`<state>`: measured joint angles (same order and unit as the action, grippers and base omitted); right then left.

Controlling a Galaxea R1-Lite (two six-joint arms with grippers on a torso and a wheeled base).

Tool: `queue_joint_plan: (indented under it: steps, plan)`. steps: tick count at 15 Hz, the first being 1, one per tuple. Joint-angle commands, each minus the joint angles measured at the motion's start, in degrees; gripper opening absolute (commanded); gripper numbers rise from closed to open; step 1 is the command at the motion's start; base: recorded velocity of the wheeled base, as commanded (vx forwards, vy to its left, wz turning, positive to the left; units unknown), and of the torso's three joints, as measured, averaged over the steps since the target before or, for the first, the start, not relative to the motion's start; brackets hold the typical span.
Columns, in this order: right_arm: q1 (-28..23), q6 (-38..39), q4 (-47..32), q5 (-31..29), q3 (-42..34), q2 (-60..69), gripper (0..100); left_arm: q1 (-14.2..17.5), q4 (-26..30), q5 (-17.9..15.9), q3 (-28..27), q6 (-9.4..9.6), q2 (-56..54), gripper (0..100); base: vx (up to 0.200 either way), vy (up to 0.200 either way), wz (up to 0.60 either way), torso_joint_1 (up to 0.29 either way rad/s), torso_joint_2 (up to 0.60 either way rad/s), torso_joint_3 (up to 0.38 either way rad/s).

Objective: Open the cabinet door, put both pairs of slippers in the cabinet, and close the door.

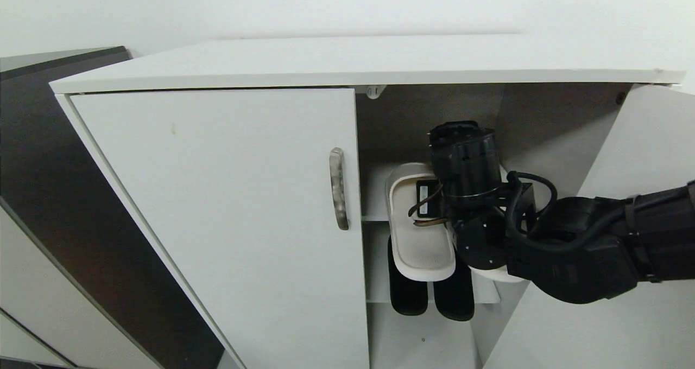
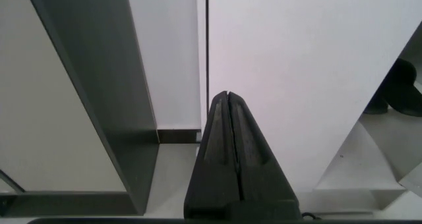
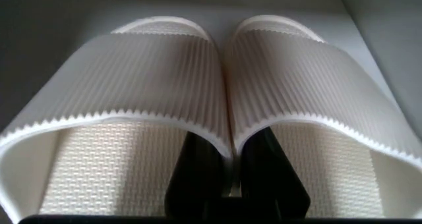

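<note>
Cabinet (image 1: 369, 59): spans the centre of the head view; left door (image 1: 217, 195) closed, its handle (image 1: 339, 189) at mid-frame; right door (image 1: 624, 206) swung open at the right edge, giving the arm access.

White slippers (image 1: 421, 239): centre-right of the head view, lying on the upper shelf (image 1: 373, 195), toes inward; heels overhang the shelf's front edge, so the pair is judged not fully seated.

Right gripper (image 3: 231, 165): inside the cabinet; one finger (image 3: 191, 174) under each strap, pinching the two touching inner strap edges between them; judged a deliberate hold, so both slippers travel as one unit.

Black slippers (image 1: 407, 293): lower centre of the head view, on the lower shelf (image 1: 377, 271) directly beneath the white pair; side by side, heels outward past the edge; placement judged complete.

Left gripper (image 2: 227, 118): fingers pressed together, holding nothing; it faces the closed left door, well apart from the slippers; judged parked clear of the working arm.

Task status: door open, both pairs inside; release, withdrawal and closing the right door remain.

Risk: overhanging heels may foul the closing door.
</note>
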<state>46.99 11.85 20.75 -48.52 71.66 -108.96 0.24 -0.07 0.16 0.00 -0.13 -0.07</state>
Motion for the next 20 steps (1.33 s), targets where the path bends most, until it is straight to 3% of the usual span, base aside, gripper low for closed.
queue_joint_plan:
  steps: [1, 9, 20]
  plan:
    - [-1.64, -0.25, -0.09, 1.06, 3.49, -2.93, 0, 0.02, -0.01, 0.02, 0.0, -0.04, 0.07, 0, 0.0, 0.0, 0.0, 0.0, 0.0, 0.0]
    - [-6.57, -2.09, -7.13, 2.29, 21.24, -11.01, 0, 0.02, -0.01, 0.02, 0.0, -0.04, 0.07, 0, 0.0, 0.0, 0.0, 0.0, 0.0, 0.0]
    - [-6.83, -1.74, -8.8, 3.08, 22.83, -12.68, 0, 0.02, -0.01, 0.02, 0.0, 0.05, 0.07, 0, 0.0, 0.0, 0.0, 0.0, 0.0, 0.0]
